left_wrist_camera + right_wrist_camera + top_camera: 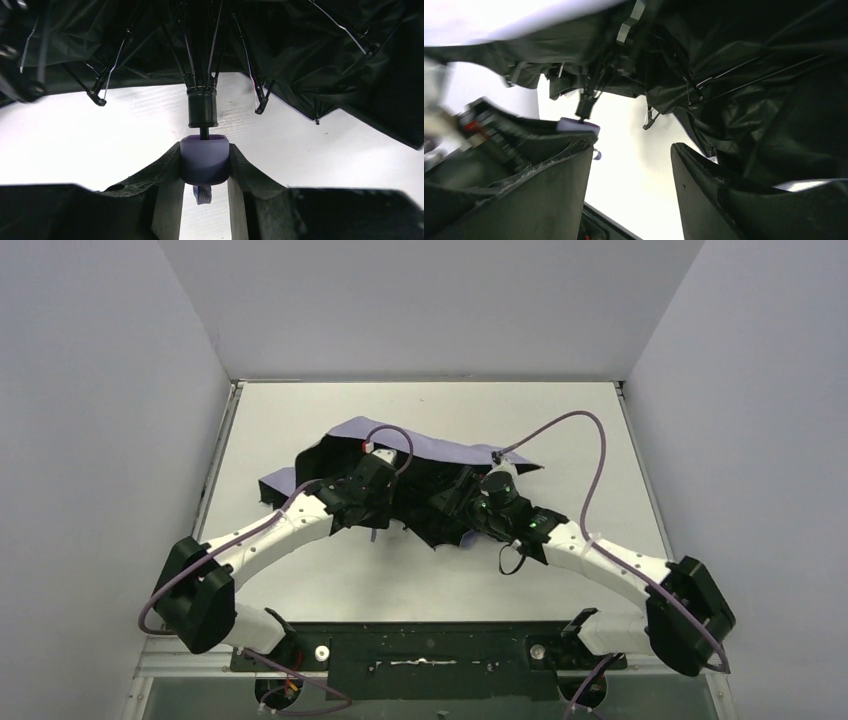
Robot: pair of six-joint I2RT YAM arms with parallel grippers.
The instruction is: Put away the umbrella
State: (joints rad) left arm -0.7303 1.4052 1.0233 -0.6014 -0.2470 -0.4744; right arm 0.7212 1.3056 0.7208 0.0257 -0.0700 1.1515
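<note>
Umbrella (420, 455) is being shown half-collapsed in the middle of the table (420, 580) in the top view, both arms reaching into it. Left wrist view: handle (204, 159) is being pinched by the left gripper (204, 167). Right wrist view: right gripper (631, 170) fingers are being held spread and empty beside the black canopy (749, 60). Collapsing is judged underway; next, the canopy probably needs gathering toward the handle.

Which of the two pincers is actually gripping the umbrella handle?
The left pincer: it clamps the lavender handle from both sides. The right pincer stands open with nothing in it, beside the black canopy.
</note>
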